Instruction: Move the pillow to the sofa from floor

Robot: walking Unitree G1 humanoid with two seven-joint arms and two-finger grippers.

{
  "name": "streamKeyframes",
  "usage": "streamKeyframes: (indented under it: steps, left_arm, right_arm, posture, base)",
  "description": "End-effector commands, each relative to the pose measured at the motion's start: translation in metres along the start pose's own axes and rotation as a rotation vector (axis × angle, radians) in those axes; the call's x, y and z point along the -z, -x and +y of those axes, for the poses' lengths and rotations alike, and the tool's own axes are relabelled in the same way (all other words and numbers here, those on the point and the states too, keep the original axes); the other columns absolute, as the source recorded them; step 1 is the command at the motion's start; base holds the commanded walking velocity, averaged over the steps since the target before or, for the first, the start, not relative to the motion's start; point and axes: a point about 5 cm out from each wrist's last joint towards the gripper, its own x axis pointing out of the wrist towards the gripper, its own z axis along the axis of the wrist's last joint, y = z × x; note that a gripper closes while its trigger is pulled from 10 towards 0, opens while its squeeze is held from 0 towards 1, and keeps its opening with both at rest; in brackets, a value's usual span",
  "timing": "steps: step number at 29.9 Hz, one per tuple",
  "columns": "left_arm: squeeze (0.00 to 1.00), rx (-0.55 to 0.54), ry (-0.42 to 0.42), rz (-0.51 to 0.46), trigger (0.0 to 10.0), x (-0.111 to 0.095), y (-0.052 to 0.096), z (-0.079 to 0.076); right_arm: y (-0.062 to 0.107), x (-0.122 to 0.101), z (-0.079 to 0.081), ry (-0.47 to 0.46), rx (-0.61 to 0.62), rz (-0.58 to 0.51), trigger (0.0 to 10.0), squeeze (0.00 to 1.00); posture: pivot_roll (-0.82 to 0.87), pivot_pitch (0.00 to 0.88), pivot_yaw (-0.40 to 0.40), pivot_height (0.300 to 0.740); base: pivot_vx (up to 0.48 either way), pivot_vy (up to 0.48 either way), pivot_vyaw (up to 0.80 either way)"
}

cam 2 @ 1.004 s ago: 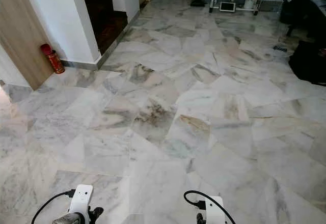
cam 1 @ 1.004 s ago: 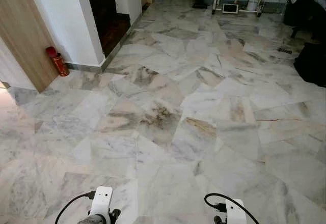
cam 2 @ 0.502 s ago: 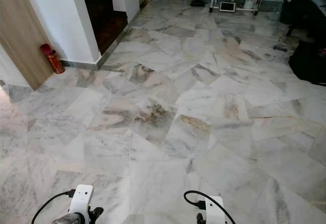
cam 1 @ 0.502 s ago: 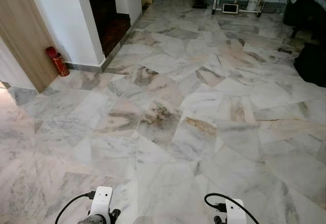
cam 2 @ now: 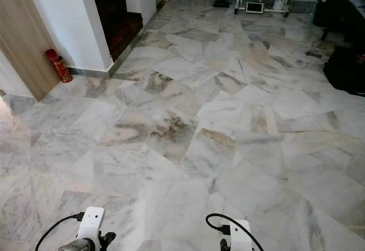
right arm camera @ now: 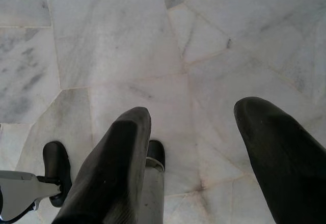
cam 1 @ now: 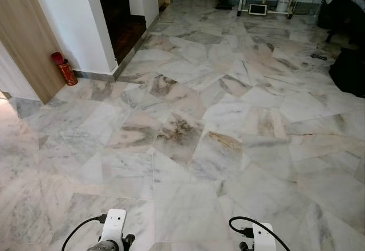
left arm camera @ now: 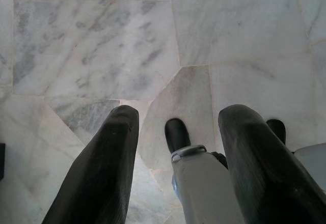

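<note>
The floor (cam 1: 188,142) was polished marble, glossy, grey-veined with brownish stains. A wood-grain panel (cam 1: 25,40) stood at its left edge beside a matt white wall (cam 1: 68,17). The stairs (cam 1: 122,25) looked like dark wood. Both grippers' fingers (left arm camera: 102,173) looked matt black, faintly scuffed.

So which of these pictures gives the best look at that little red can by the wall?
The left eye view: the red can stands whole on the floor against the wooden panel, beside the stairs. The right eye view shows it equally whole. The wrist views look down at marble floor.
</note>
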Motion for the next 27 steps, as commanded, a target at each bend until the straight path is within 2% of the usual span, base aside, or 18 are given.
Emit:
streamKeyframes:
  steps: [1,12,15,25,27]
  left_arm:
    - [0.00,-0.031,0.066,0.074,10.0,0.0022,0.0003,0.0097]
    - [0.00,-0.031,0.065,0.075,10.0,0.0024,0.0004,0.0098]
    - [0.00,-0.043,0.061,0.071,10.0,0.0033,0.0008,0.0114]
    - [0.00,-0.060,0.057,0.054,10.0,0.0017,0.0008,0.0127]
    - [0.00,-0.096,0.106,0.013,10.0,0.0003,0.0011,0.0138]
  right_arm:
    - [-0.0026,-0.0204,-0.0341,-0.296,0.042,-0.038,10.0,0.00]
    - [-0.0026,-0.0207,-0.0342,-0.285,0.043,-0.038,10.0,0.00]
    - [-0.0041,-0.0277,-0.0313,-0.299,0.021,-0.052,10.0,0.00]
    - [-0.0042,-0.0282,-0.0315,-0.316,0.009,-0.052,10.0,0.00]
    - [-0.0042,-0.0281,-0.0310,-0.314,0.003,-0.050,10.0,0.00]
  posture:
    - [-0.10,0.064,-0.010,0.740]
    - [-0.10,0.064,-0.010,0.740]
    - [-0.10,0.057,-0.007,0.740]
    - [-0.10,0.057,-0.009,0.740]
    - [-0.10,0.053,-0.014,0.740]
  base:
    - [0.000,0.000,0.00]
    - [0.000,0.000,0.00]
    - [0.000,0.000,0.00]
    - [0.000,0.000,0.00]
    - [0.000,0.000,0.00]
